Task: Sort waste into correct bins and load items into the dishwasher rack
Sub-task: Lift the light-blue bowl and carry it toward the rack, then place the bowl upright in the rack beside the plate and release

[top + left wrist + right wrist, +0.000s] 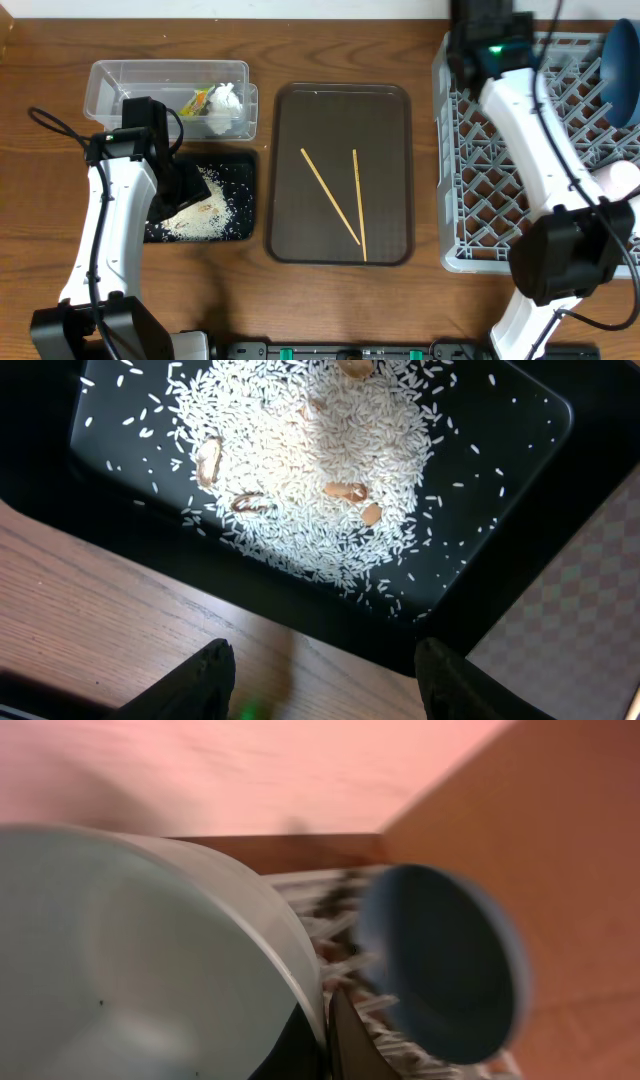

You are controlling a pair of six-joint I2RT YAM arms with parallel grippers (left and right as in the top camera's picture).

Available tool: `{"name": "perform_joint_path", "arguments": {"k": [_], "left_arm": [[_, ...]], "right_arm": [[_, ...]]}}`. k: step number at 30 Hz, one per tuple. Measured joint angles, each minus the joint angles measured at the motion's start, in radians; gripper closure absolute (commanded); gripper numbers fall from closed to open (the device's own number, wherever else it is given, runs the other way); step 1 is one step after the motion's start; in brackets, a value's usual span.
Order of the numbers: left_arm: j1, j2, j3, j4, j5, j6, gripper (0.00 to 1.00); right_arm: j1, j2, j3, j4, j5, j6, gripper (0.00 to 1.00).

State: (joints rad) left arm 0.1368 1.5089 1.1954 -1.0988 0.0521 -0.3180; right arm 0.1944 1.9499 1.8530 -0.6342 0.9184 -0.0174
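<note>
My left gripper is open and empty, hovering over the wood just beside the black tray. That tray holds a heap of white rice scraps with a few brown bits. The clear tub holds the orange and yellow-green wrapper and the white tissue. My right gripper is shut on the rim of the white bowl with its pale blue inside, above the grey rack. The dark blue plate stands in the rack's far right corner. Two chopsticks lie on the brown tray.
The brown serving tray lies between the bins and the rack. A pale pinkish cup sits at the rack's right side. My right arm stretches across the rack. The bowl itself is hidden under the arm in the overhead view.
</note>
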Motion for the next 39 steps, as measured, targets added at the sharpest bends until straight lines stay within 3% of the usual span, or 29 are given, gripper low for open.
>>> {"name": "perform_joint_path", "arguments": {"k": [14,39], "left_arm": [[0.000,0.000,0.000,0.003,0.000,0.000,0.39],[0.000,0.000,0.000,0.003,0.000,0.000,0.39]], "right_arm": [[-0.196,0.113,0.000,0.066,0.264,-0.116,0.99],[-0.240,0.240,-0.001,0.021,0.201,-0.118,0.99]]}}
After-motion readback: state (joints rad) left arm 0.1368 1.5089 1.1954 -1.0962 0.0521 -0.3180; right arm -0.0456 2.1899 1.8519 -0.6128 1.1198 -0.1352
